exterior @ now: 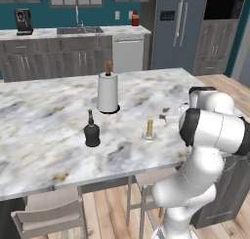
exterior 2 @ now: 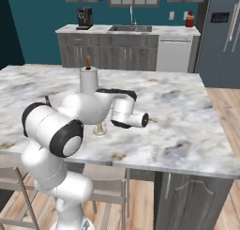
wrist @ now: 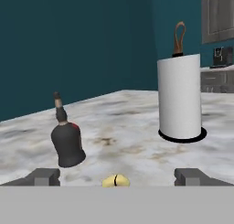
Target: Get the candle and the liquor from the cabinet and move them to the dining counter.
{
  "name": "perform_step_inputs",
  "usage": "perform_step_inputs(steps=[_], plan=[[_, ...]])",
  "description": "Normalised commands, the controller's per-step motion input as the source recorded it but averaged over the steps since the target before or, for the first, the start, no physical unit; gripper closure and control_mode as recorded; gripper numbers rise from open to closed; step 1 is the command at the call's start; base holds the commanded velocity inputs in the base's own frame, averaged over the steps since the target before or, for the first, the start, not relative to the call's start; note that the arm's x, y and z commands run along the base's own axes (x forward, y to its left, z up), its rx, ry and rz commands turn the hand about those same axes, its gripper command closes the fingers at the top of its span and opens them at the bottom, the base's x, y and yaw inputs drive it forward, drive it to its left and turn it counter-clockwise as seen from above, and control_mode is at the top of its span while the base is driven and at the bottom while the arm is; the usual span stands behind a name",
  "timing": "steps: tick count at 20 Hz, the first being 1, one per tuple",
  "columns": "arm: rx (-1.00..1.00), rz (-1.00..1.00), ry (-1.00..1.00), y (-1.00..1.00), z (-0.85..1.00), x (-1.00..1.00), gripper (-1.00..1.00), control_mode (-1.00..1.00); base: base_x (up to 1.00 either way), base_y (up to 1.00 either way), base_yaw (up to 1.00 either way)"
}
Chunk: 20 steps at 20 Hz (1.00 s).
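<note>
The candle (exterior: pixel 149 129) stands upright in its small white holder on the dining counter (exterior: pixel 44 130), near the front edge. The liquor (exterior: pixel 92 131), a squat black bottle with a brown stopper, stands on the same slab to the candle's left. My gripper (exterior: pixel 165 115) is open just right of the candle at about its height. In the hand view the fingertips (wrist: pixel 43 176) are spread wide. The candle's yellow top (wrist: pixel 115 181) shows low between them, and the liquor (wrist: pixel 67 143) stands beyond at the left. The arm partly hides the candle (exterior 2: pixel 99 128). Grey cabinets are in view far behind.
A white paper-towel roll (exterior: pixel 108 92) on a dark base stands behind the bottle and the candle. Wooden stools (exterior: pixel 46 216) are tucked under the counter's front edge. Far behind are a sink worktop (exterior: pixel 78 32), a coffee machine (exterior: pixel 22 21) and a small red bottle (exterior: pixel 135 18).
</note>
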Motion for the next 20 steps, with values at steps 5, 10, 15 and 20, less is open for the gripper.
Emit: perform_step_inputs(steps=[5,10,15,20], plan=[[0.0,-0.22,0.09,-0.12,0.45,-0.61,-1.0,-1.0,0.0,0.0,0.0],[0.0,-0.28,0.12,-0.02,0.56,-0.57,-1.0,-1.0,0.0,0.0,0.0],[0.0,-0.32,0.11,0.0,0.52,-0.46,-1.0,-1.0,0.0,0.0,0.0],[0.0,-0.32,0.15,0.0,0.62,-0.42,-1.0,-1.0,0.0,0.0,0.0]])
